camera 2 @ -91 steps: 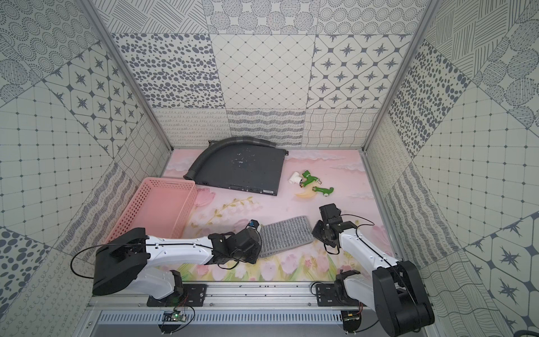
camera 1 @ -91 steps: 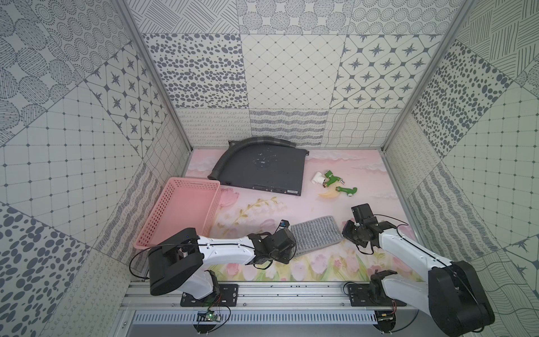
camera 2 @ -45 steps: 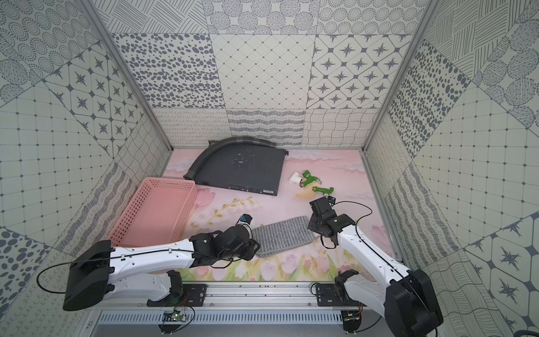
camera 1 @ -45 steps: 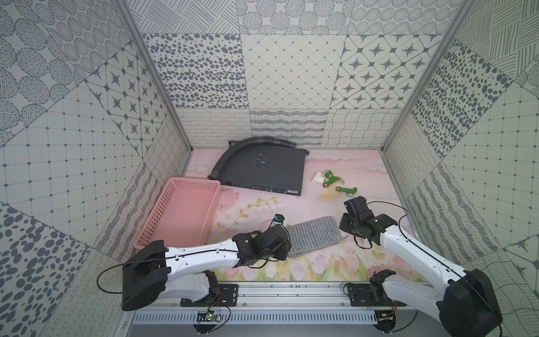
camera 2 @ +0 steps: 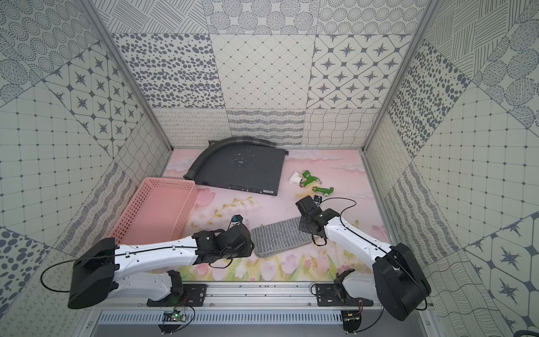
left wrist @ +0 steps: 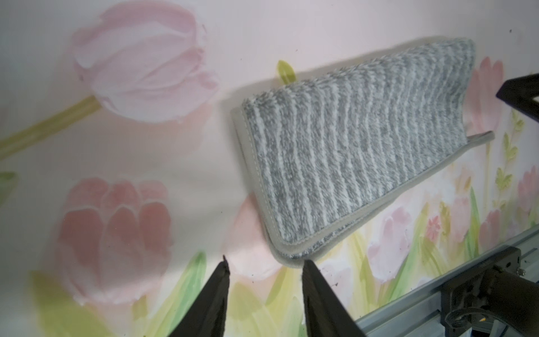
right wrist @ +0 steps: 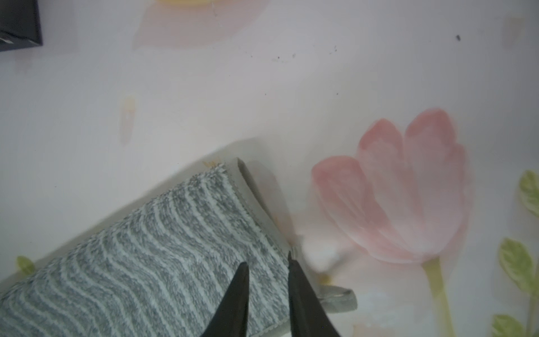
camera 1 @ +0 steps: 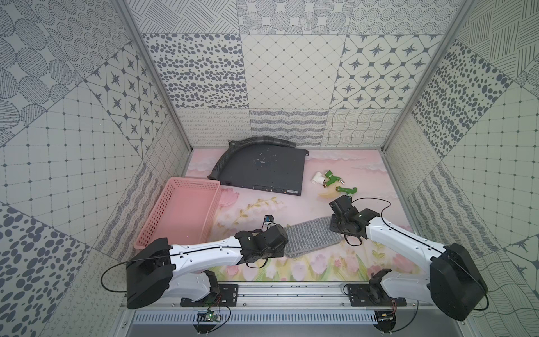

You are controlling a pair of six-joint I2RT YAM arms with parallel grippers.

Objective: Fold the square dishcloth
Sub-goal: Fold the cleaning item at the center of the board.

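The square dishcloth [camera 1: 313, 237] [camera 2: 280, 237] is grey with whitish stripes and lies doubled over flat on the flowered mat, both layers' hems showing along its edges [left wrist: 335, 163] [right wrist: 151, 262]. My left gripper [left wrist: 265, 264] is open beside the cloth's near left corner, one fingertip [left wrist: 307, 267] right at the hem and nothing between the jaws. My right gripper [right wrist: 267, 259] hovers over the cloth's right end with its jaws a little apart, striped pile visible in the gap. In both top views the wrists hide the fingers.
A pink basket [camera 1: 192, 181] stands at the left. At the back lie a dark flat metal box [camera 1: 262, 172] and a ribbed hose [camera 1: 233, 154]. Green and white pipe fittings [camera 1: 332, 176] lie behind the right arm. The metal rail [camera 1: 291, 291] runs along the front.
The left jaws went from shut to open at the cloth's left end. The right wrist shifted left, over the cloth's right end. The cloth stayed in place.
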